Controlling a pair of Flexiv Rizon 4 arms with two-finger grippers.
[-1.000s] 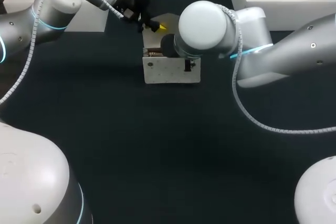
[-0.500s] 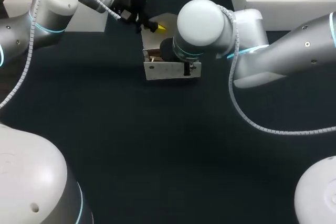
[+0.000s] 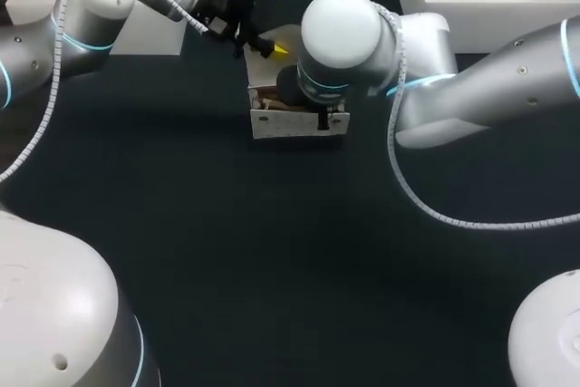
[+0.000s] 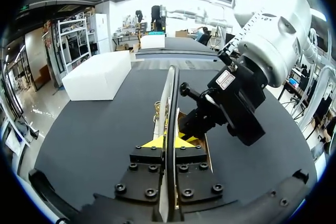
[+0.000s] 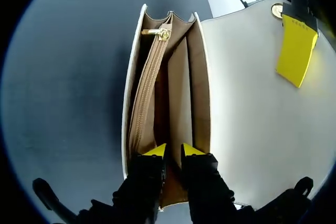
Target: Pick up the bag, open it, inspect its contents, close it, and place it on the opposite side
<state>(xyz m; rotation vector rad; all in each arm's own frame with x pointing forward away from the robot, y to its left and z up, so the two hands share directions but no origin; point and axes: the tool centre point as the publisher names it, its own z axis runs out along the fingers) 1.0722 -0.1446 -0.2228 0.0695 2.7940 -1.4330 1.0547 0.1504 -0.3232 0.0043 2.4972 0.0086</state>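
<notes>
Head view: the white bag point(image 3: 297, 122) stands upright on the dark table point(image 3: 272, 260), far from the robot and about midway across. The left gripper point(image 3: 272, 45) sits just behind it, and the right arm point(image 3: 471, 97) reaches in from its side so that its wrist hangs directly over the bag's mouth. Left wrist view: the left gripper is clenched on the bag's flap point(image 4: 170, 93) — the thin white panel runs edge-on between both yellow tips, which press it from either side, and the right arm's black end dips into the bag just beyond. Right wrist view: the bag is open, showing tan inner compartments, a zipper point(image 5: 144, 98) along one of them and a gold pull point(image 5: 161, 34) at its far end. The right gripper point(image 5: 173, 150) is low in the mouth over the middle divider; whether it grasps anything I cannot tell. Beside the opening the flap stands raised, the left arm's yellow fingertip point(image 5: 295, 51) flat against it near a gold stud point(image 5: 276, 10).
</notes>
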